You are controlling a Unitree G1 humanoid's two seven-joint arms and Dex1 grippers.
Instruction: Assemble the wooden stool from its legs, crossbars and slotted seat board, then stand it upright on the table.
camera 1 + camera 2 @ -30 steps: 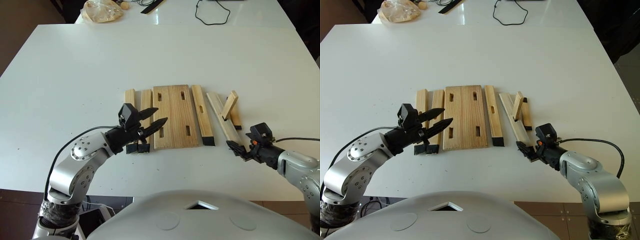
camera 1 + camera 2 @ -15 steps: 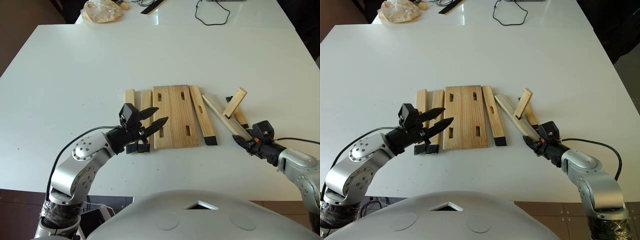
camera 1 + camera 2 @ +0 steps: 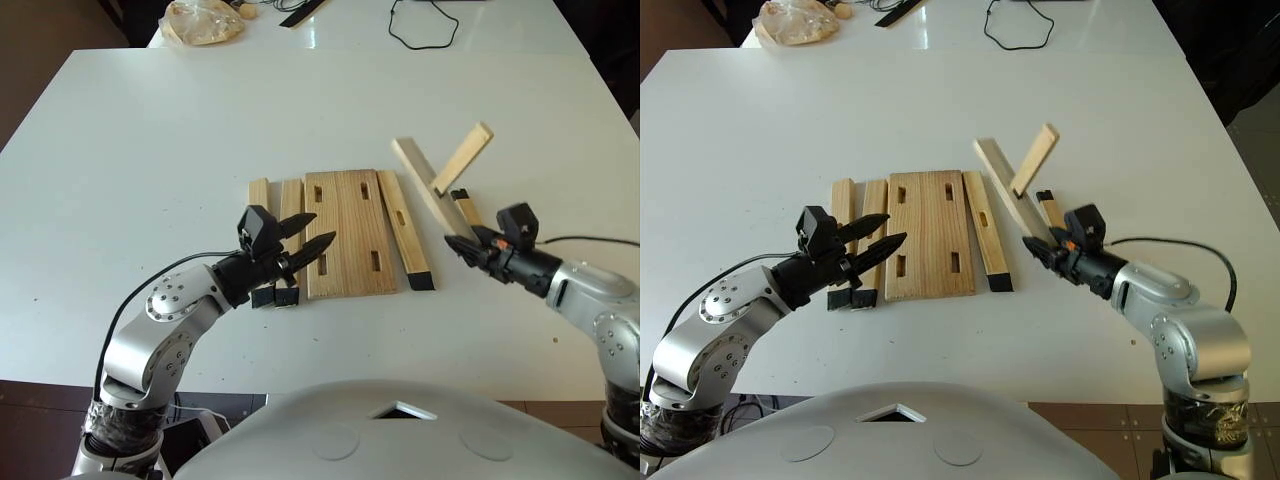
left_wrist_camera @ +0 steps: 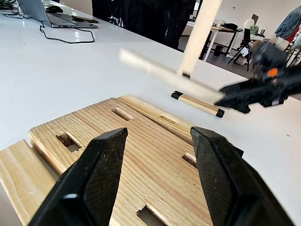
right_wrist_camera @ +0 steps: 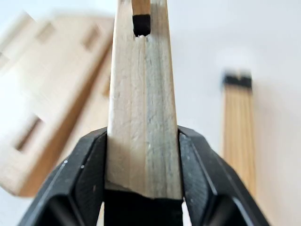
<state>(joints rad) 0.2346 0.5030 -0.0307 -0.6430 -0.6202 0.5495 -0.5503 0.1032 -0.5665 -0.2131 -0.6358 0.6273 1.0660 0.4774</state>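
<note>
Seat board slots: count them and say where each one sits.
4: on the seat board, two slots near its far edge, two near its near edge. None seems hidden.

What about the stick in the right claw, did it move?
Yes. The leg in the right gripper rose and swung away from the robot; its tip passes the seat board's far edge.

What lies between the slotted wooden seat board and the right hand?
One slotted wooden leg with a black foot, flat beside the wooden seat board, short of the right hand; the left eye view shows it.
</note>
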